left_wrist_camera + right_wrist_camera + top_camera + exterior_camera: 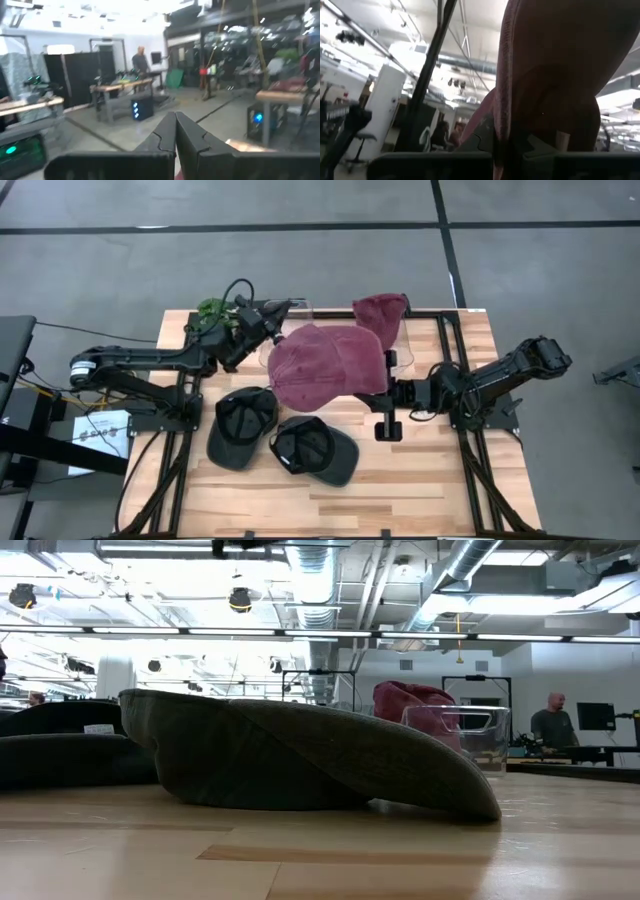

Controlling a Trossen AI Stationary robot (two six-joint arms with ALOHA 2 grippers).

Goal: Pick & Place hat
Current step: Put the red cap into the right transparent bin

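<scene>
A maroon hat (325, 365) is held up over the middle of the table, with my right gripper (394, 391) shut on its right side. In the right wrist view the hat (555, 65) rises from between the fingers. My left gripper (176, 134) is shut with nothing between its fingers. In the high view it (282, 312) stands by the hat's far left edge, pointing out into the room. A second maroon hat (380, 310) sits in a clear container (470, 730) at the far side. My right gripper pinches the hat's edge (503, 125) on its right side between the two fingers. The fingers come from the table's right, slanting upward. The hat spreads from the fingers toward the table's left, above the table top.
Two dark caps lie on the near half of the table, one at the left (243, 420) and one nearer the middle (315, 450). In the low view the latter (320, 765) fills the foreground. A green thing (212, 308) sits at the far left corner. People stand in the room behind.
</scene>
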